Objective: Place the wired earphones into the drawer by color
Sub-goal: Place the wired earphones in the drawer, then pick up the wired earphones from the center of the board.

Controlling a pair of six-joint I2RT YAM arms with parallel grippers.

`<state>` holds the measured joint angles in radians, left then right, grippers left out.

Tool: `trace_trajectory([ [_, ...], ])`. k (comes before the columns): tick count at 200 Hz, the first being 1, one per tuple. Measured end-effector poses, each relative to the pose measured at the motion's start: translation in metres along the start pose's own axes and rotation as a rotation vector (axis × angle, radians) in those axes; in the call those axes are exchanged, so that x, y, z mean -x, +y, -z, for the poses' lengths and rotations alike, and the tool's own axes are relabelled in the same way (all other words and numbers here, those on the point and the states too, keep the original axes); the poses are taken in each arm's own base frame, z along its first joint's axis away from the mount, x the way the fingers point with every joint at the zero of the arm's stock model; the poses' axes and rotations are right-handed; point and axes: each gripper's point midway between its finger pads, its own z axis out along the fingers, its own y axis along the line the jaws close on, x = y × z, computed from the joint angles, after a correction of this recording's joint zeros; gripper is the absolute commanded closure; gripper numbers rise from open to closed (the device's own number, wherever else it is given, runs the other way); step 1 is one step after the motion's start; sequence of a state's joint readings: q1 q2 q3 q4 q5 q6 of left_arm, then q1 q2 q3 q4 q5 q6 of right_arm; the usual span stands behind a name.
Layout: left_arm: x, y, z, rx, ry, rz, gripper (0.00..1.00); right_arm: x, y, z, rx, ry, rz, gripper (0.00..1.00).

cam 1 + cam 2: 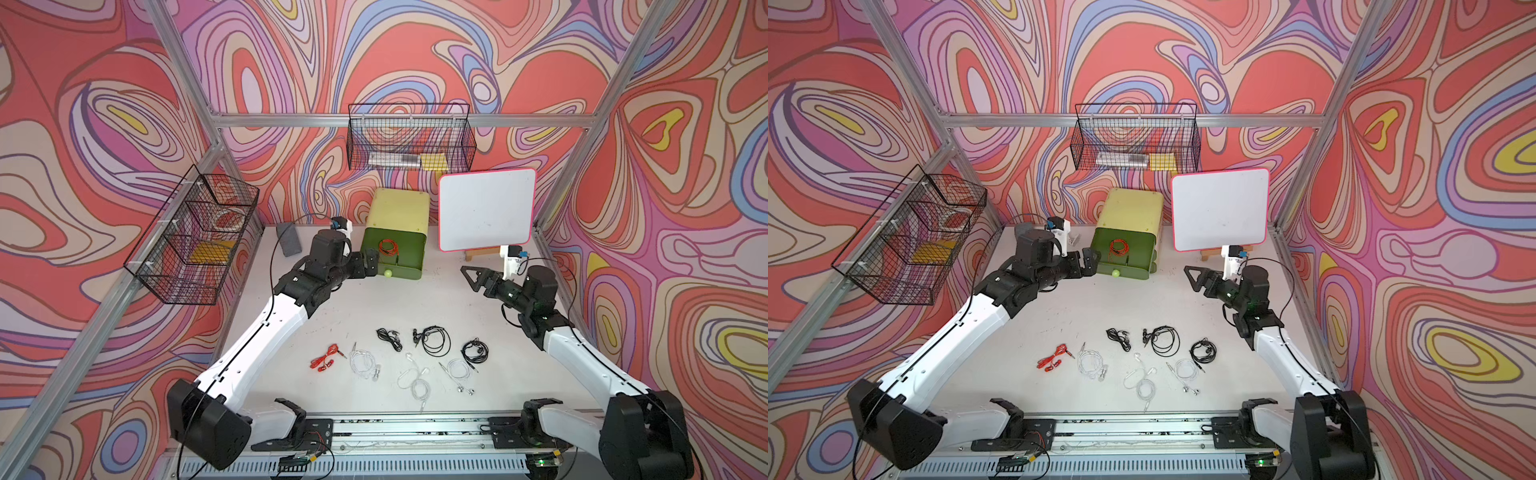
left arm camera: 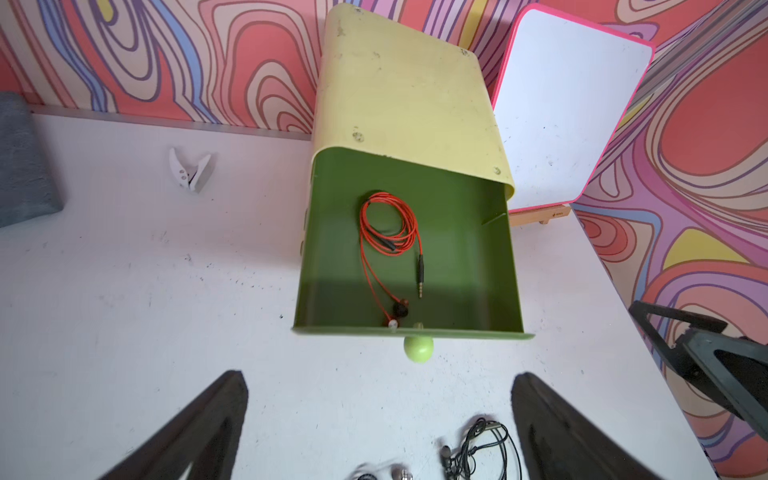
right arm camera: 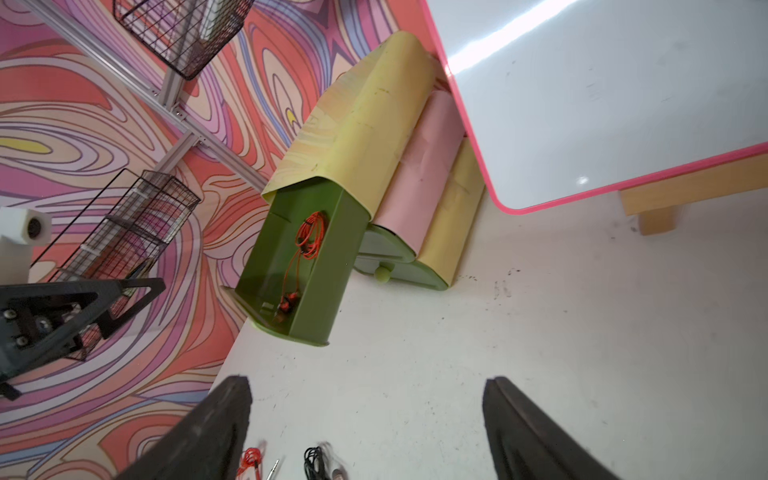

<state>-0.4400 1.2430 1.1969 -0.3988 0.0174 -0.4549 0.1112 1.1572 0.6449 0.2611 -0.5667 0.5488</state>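
- Left gripper (image 2: 380, 378) has its fingers (image 2: 199, 428) spread wide, with nothing between them. It hangs just in front of the open top drawer (image 1: 409, 268), near the round knob (image 2: 418, 348).
- Right gripper (image 3: 365, 380) is spread wide too and holds nothing. It hangs over the right side of the bench (image 1: 374, 303), in front of the whiteboard (image 1: 486, 208).
- One red earphone set (image 2: 390, 224) lies coiled inside the top drawer, with its buds by the front wall.
- The cabinet (image 1: 401, 205) stands at the back edge of the bench, and the whiteboard is just beside it.
- Seven other sets lie near the front edge: a second red set (image 1: 326, 358), three white sets (image 1: 363, 365) and three black sets (image 1: 434, 340).
- The middle of the bench, between the drawer front and those sets, is bare and roomy.
- A grey pad (image 1: 289, 239) lies by the back left corner.
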Motion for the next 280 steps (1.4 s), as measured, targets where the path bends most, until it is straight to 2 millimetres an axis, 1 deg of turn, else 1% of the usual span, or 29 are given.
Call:
trace_trajectory([
  [22, -0.018, 0.013, 0.015, 0.027, -0.001, 0.018, 0.01, -0.007, 0.038, -0.007, 0.080, 0.045, 0.039, 0.12],
  [44, -0.038, 0.026, 0.026, 0.057, 0.010, 0.032, 0.01, -0.016, 0.087, -0.012, 0.183, 0.091, 0.094, 0.13],
  [61, -0.050, 0.036, 0.035, 0.086, 0.012, 0.040, 0.01, -0.027, 0.118, -0.012, 0.249, 0.127, 0.123, 0.14],
  [71, -0.056, 0.042, 0.041, 0.103, 0.007, 0.046, 0.01, -0.038, 0.135, -0.013, 0.282, 0.154, 0.143, 0.14],
  [79, -0.061, 0.047, 0.046, 0.117, 0.004, 0.048, 0.01, -0.046, 0.144, -0.013, 0.297, 0.174, 0.157, 0.14],
  [92, -0.067, 0.055, 0.054, 0.141, -0.007, 0.054, 0.01, -0.065, 0.162, -0.014, 0.329, 0.220, 0.181, 0.14],
  [117, -0.074, 0.067, 0.066, 0.185, -0.030, 0.062, 0.01, -0.101, 0.186, -0.020, 0.371, 0.315, 0.222, 0.15],
  [134, -0.079, 0.075, 0.072, 0.219, -0.035, 0.062, 0.01, -0.127, 0.195, -0.028, 0.380, 0.384, 0.246, 0.15],
  [172, -0.089, 0.096, 0.086, 0.300, -0.065, 0.072, 0.01, -0.194, 0.210, -0.048, 0.390, 0.551, 0.324, 0.16],
  [198, -0.093, 0.108, 0.098, 0.349, -0.098, 0.081, 0.01, -0.232, 0.217, -0.062, 0.395, 0.633, 0.363, 0.17],
  [222, -0.091, 0.114, 0.107, 0.376, -0.135, 0.085, 0.01, -0.260, 0.218, -0.075, 0.384, 0.686, 0.379, 0.20],
  [241, -0.093, 0.119, 0.112, 0.387, -0.156, 0.087, 0.01, -0.276, 0.216, -0.087, 0.367, 0.714, 0.385, 0.22],
  [280, -0.105, 0.127, 0.118, 0.397, -0.180, 0.091, 0.01, -0.301, 0.211, -0.113, 0.331, 0.747, 0.389, 0.29],
])
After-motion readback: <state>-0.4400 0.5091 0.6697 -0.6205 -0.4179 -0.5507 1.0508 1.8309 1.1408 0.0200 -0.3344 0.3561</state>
